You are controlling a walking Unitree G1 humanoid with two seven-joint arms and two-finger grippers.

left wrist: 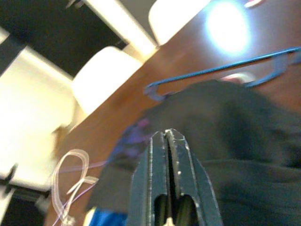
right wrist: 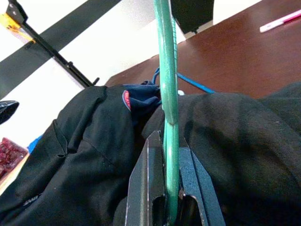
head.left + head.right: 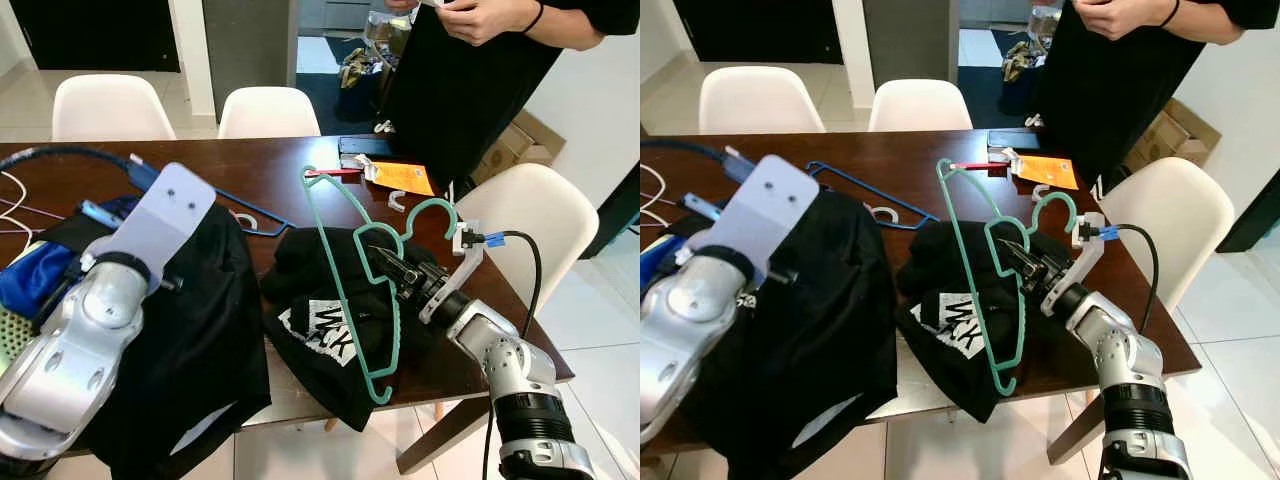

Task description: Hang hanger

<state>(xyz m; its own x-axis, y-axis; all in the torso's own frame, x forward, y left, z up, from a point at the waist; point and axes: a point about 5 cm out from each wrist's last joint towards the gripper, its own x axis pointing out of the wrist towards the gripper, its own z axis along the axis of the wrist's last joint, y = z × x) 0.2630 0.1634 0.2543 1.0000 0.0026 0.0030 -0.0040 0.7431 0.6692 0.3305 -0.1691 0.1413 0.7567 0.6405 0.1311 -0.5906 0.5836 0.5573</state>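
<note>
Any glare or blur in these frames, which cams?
Left wrist view: blown-out glare patch on the table, whole frame soft, blue hanger smeared. Right wrist view: green hanger sharp between the right gripper fingers, background window overexposed. Eye views: evenly lit, sharp; left arm looms large.

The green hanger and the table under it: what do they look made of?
The green hanger, clamped in the right gripper, looks like moulded plastic: one even teal colour, thin flat bars with a slight sheen. The table seems dark wood or veneer, glossy enough to reflect light.
</note>
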